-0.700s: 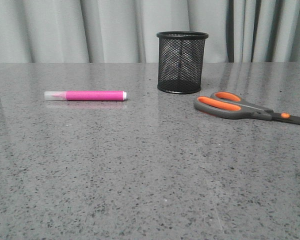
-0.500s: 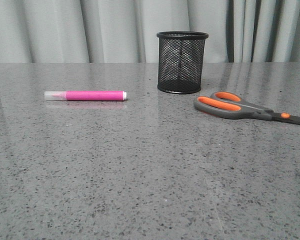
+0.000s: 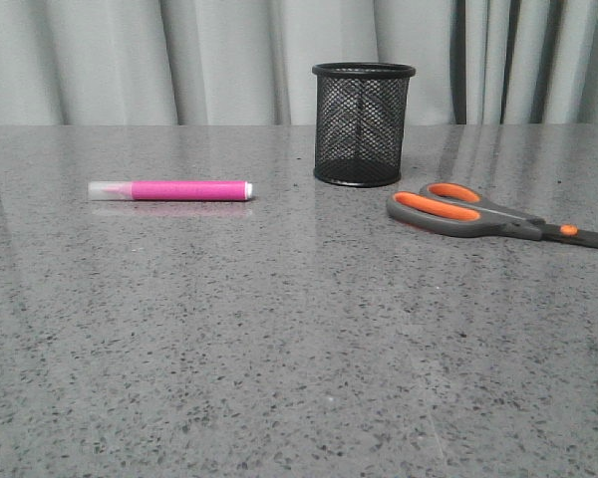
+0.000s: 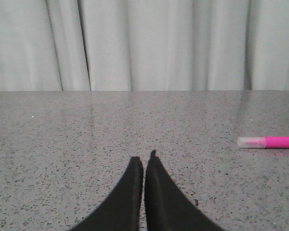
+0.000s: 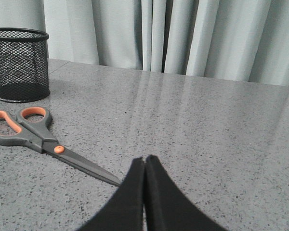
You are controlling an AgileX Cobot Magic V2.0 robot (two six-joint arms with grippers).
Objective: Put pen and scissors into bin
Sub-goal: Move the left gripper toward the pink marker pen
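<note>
The pink pen (image 3: pixel 171 190) lies flat on the grey table, left of centre, clear cap to the left; it also shows in the left wrist view (image 4: pixel 269 142). The scissors (image 3: pixel 488 214) lie flat at the right, handles toward the bin; they also show in the right wrist view (image 5: pixel 38 139). The black mesh bin (image 3: pixel 364 123) stands upright at the back centre, seen also in the right wrist view (image 5: pixel 19 64). My left gripper (image 4: pixel 144 161) is shut and empty, well apart from the pen. My right gripper (image 5: pixel 144 160) is shut and empty, beside the blade tips. Neither gripper shows in the front view.
The grey speckled table (image 3: pixel 299 349) runs back to a pale curtain (image 3: pixel 179 60) behind its far edge.
</note>
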